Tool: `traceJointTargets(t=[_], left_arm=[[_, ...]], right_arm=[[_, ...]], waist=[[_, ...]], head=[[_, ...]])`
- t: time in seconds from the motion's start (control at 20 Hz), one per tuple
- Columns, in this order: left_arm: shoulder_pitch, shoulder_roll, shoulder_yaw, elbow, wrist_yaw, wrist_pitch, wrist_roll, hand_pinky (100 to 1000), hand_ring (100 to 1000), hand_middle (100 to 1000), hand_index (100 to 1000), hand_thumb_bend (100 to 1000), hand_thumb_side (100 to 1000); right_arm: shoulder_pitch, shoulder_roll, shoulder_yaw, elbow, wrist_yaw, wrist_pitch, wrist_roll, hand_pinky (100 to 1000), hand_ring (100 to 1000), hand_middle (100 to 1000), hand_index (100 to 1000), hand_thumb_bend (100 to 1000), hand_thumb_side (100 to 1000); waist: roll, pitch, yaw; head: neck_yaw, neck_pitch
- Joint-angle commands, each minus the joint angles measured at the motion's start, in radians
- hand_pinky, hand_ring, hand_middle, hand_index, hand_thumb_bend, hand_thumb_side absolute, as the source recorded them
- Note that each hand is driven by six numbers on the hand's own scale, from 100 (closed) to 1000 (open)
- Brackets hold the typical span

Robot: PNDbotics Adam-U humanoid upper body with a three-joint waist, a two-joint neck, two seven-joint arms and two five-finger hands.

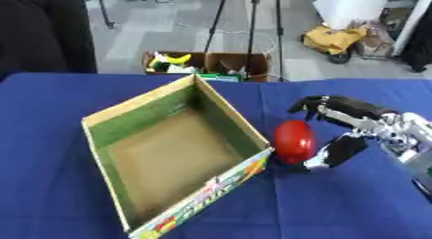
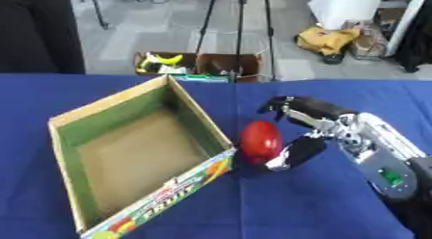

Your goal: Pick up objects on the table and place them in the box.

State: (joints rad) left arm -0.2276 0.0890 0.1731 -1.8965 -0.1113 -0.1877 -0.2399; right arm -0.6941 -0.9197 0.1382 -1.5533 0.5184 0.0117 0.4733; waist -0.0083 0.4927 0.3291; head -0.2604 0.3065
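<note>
From the left eye view, the right hand [image 1: 342, 129] reaches in from the right with its fingers curved above and its thumb low, cupped around a red object [image 1: 293, 141] sitting on the blue table [image 1: 50, 151] just beside the right wall of the open cardboard box [image 1: 173, 156]. In the right eye view, the thumb touches the red object's right side, while whether the upper fingers meet it I cannot tell; the left hand shows nowhere.
</note>
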Motion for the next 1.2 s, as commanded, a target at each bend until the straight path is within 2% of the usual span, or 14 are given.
traceJointTargets(t=[0.05, 0.45, 0.95, 1.2], left_arm=[[-0.006, 0.019, 0.003, -0.01, -0.001, -0.004, 0.0, 298, 597, 630, 683, 100, 906], [-0.006, 0.017, 0.002, -0.01, -0.001, -0.005, -0.001, 298, 597, 630, 683, 100, 906], [-0.009, 0.016, 0.002, -0.01, -0.001, -0.007, -0.002, 298, 596, 629, 683, 100, 905], [-0.009, 0.016, 0.002, -0.01, -0.001, -0.007, -0.002, 298, 596, 629, 683, 100, 905]], right_arm=[[-0.014, -0.023, -0.006, -0.003, -0.022, 0.007, 0.007, 686, 703, 833, 910, 733, 535], [-0.016, -0.015, -0.006, 0.0, -0.053, 0.047, -0.03, 608, 604, 778, 847, 680, 522], [-0.007, -0.012, -0.002, 0.005, -0.086, 0.07, -0.051, 559, 565, 759, 801, 631, 468], [-0.002, -0.012, -0.007, 0.003, -0.122, 0.083, -0.057, 520, 530, 720, 763, 397, 436]], waist=[[0.002, -0.02, 0.0], [0.004, -0.015, -0.002], [0.005, -0.009, 0.006], [0.006, -0.008, 0.004]], head=[[-0.004, -0.011], [-0.003, -0.01], [-0.001, -0.015], [0.0, -0.013]])
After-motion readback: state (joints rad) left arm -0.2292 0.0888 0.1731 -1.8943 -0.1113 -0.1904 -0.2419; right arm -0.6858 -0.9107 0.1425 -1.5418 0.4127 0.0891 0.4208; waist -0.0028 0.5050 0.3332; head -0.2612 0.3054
